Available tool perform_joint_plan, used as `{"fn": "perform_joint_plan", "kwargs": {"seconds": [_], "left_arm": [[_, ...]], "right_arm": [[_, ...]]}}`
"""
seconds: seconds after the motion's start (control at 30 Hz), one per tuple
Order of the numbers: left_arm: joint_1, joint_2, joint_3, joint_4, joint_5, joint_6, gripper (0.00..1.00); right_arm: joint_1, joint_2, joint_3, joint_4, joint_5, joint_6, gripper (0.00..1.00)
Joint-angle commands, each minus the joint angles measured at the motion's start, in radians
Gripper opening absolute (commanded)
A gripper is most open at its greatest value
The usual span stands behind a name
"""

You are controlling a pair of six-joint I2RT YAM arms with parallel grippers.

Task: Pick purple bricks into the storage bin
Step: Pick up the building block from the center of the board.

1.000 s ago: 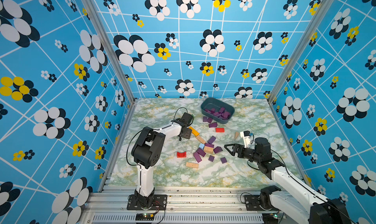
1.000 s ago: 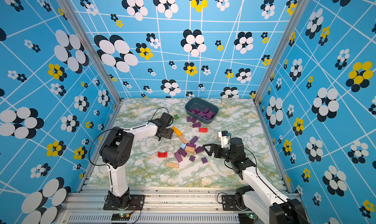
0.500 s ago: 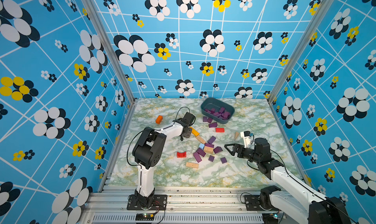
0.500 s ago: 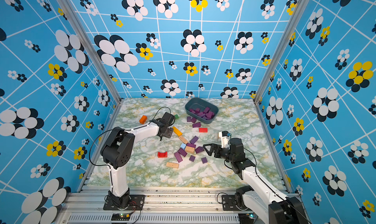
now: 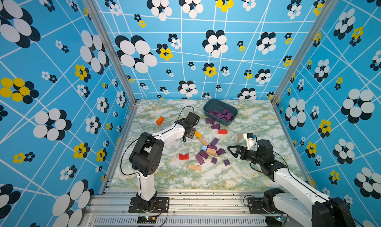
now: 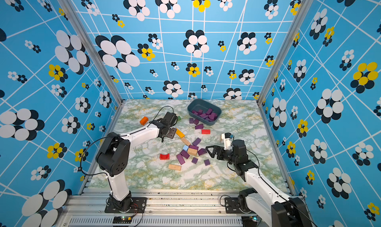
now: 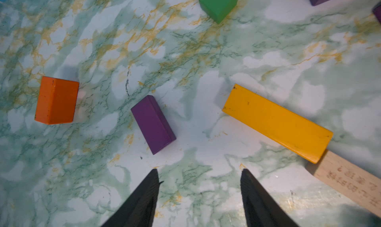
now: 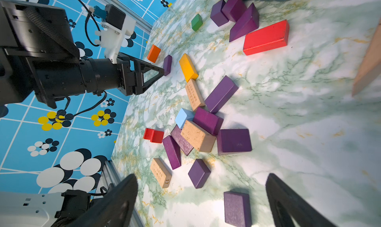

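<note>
Hovering low, left hand (image 7: 199, 171) is held apart, empty – lone purple brick (image 7: 152, 124) lies just ahead, likely next grasp. Right hand (image 8: 201, 175) is spread wide, empty, near loose purple bricks (image 8: 234, 141); storage bin (image 5: 214, 104) part-filled.

The left gripper (image 7: 199, 173) is holding its jaws apart; a purple brick (image 7: 153, 124) is lying just ahead, between an orange block (image 7: 56, 100) and a yellow bar (image 7: 277, 122).
</note>
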State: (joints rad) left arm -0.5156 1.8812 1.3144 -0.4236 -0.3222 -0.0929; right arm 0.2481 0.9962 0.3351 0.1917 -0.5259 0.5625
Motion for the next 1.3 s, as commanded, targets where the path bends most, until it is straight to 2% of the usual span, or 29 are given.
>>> {"fn": "perform_joint_plan", "kwargs": {"seconds": [0.0,0.8,0.97,1.13,1.27], "left_arm": [[0.037,0.049,0.054,-0.048,0.012,-0.031,0.66],[0.142,0.219,0.150,-0.060,0.035,-0.173,0.62],[0.151,0.257,0.176,-0.053,0.056,-0.164,0.54],[0.153,0.270,0.173,-0.016,0.057,-0.145,0.37],[0.150,0.272,0.169,0.002,0.071,-0.108,0.27]], "right_arm": [[0.005,0.008,-0.011,0.020,0.012,0.004,0.99],[0.005,0.027,-0.027,0.076,-0.017,0.014,0.99],[0.005,0.036,-0.026,0.078,-0.011,0.019,0.99],[0.006,0.024,-0.031,0.068,0.010,0.013,0.99],[0.005,0.011,-0.037,0.068,0.024,0.011,0.99]]}}
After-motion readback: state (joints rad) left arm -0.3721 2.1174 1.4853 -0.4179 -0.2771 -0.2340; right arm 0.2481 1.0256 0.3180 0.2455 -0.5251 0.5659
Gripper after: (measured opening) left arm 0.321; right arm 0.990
